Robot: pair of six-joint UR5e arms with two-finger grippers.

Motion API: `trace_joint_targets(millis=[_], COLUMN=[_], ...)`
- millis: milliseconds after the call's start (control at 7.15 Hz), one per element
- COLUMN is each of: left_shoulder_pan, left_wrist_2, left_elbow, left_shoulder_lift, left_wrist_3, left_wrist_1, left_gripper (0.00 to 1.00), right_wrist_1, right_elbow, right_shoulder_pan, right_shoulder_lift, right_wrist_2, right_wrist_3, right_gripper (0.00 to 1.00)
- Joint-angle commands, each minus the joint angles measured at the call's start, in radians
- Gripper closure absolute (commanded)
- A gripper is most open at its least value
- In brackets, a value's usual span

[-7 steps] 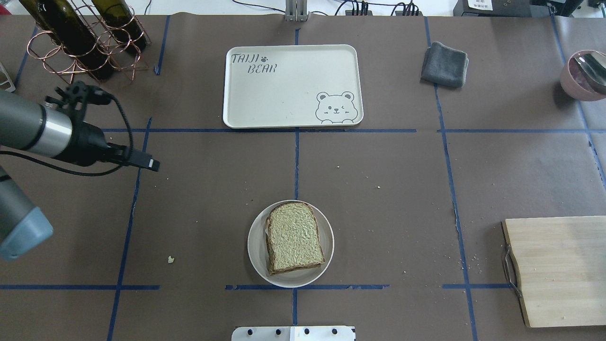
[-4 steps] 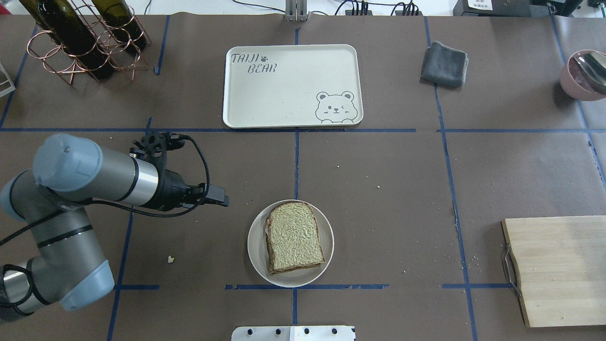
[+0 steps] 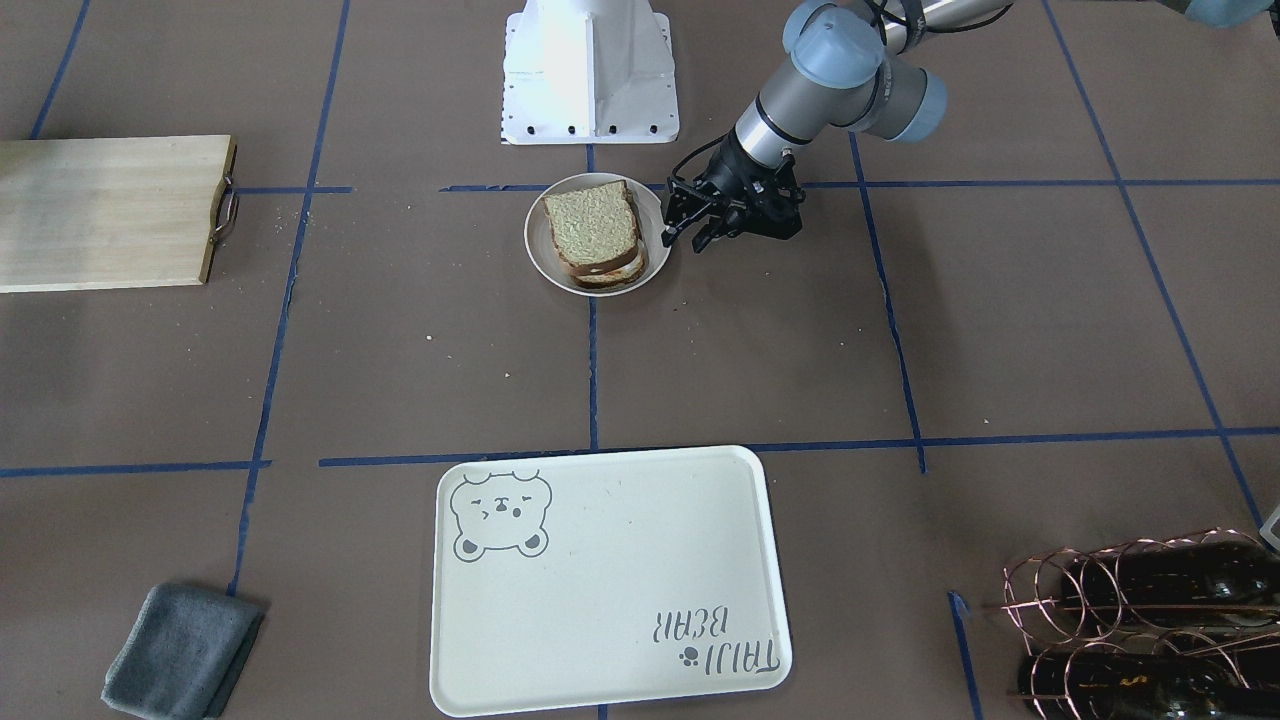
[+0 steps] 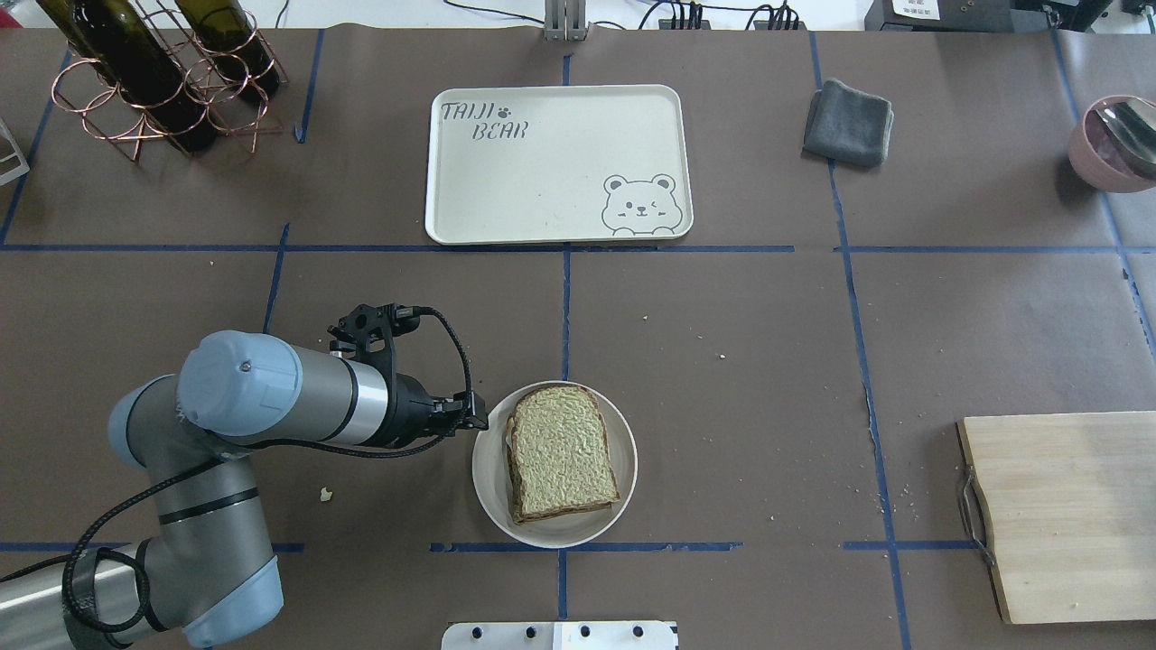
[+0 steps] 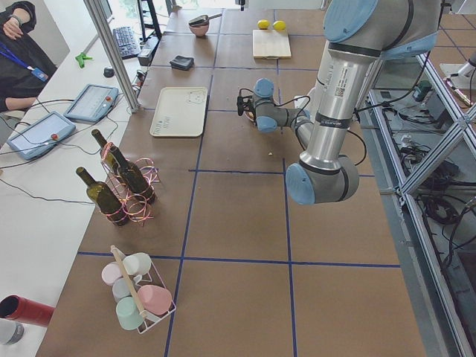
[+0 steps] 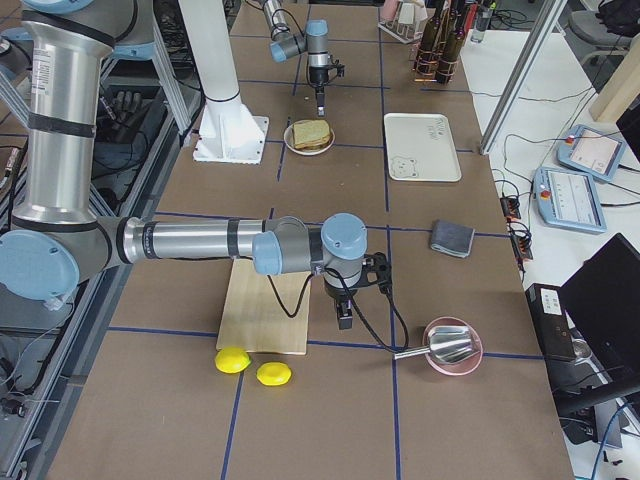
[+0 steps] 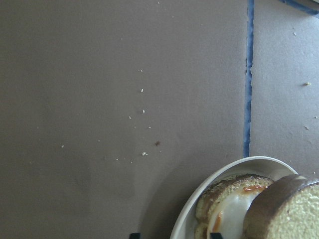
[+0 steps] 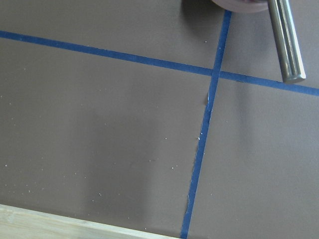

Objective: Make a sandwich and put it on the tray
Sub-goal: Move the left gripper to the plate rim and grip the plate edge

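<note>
The sandwich (image 4: 560,451), two tan bread slices with a white fried egg (image 7: 232,214) between them, lies on a round white dish (image 4: 488,483) near the table's front middle. The cream tray (image 4: 551,171) with the bear drawing lies bare at the far middle. My left gripper (image 4: 476,422) is low at the dish's left rim, open and empty. In the left wrist view its dark fingertips (image 7: 134,235) stand apart on either side of the rim. My right gripper (image 6: 344,322) shows clearly only in the exterior right view, beside the cutting board; I cannot tell whether it is open.
A wooden cutting board (image 4: 1066,515) lies at the front right, with two lemons (image 6: 232,360) past its end. A grey cloth (image 4: 849,122) and a pink bowl with a metal scoop (image 4: 1115,144) sit at the far right. A copper wine rack with bottles (image 4: 163,72) stands far left.
My left arm has swung in from the left edge, toward the robot's base and to the right. Its gripper has come down to the dish's left rim. The sandwich and tray have not moved.
</note>
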Motion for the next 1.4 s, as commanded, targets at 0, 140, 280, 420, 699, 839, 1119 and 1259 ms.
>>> trace_joint_targets(millis=[0, 140, 280, 420, 699, 839, 1119, 1259], left_shoulder_pan=[0.034, 0.039, 0.039, 0.041, 0.070, 0.070, 0.068, 0.065], left_wrist_2=[0.009, 0.010, 0.010, 0.010, 0.012, 0.012, 0.012, 0.010], left_elbow=[0.038, 0.038, 0.038, 0.041, 0.040, 0.040, 0.033, 0.021], left_shoulder_lift=[-0.022, -0.022, -0.020, -0.022, -0.022, -0.022, -0.019, -0.020], left_wrist_3=[-0.006, -0.005, -0.005, -0.005, -0.003, -0.003, -0.002, -0.003], left_wrist_1=[-0.004, -0.005, -0.005, -0.005, -0.005, -0.005, -0.004, -0.002], left_gripper=[0.48, 0.48, 0.49, 0.63, 0.94, 1.00, 1.00, 1.00], right_wrist_1=[0.000, -0.002, -0.002, -0.002, -0.002, -0.002, -0.002, -0.002], right_elbow=[0.001, 0.001, -0.001, -0.002, -0.004, -0.004, -0.007, -0.008], right_shoulder_pan=[-0.001, -0.001, -0.001, -0.001, -0.001, -0.001, -0.001, -0.001], right_shoulder_lift=[0.000, 0.000, 0.000, 0.000, 0.002, 0.002, 0.002, 0.002], right_wrist_2=[0.000, 0.002, 0.002, 0.002, 0.000, 0.000, 0.000, 0.000], right_wrist_3=[0.000, 0.000, 0.000, 0.000, 0.000, 0.000, 0.000, 0.000], right_gripper=[0.00, 0.00, 0.00, 0.00, 0.00, 0.00, 0.00, 0.00])
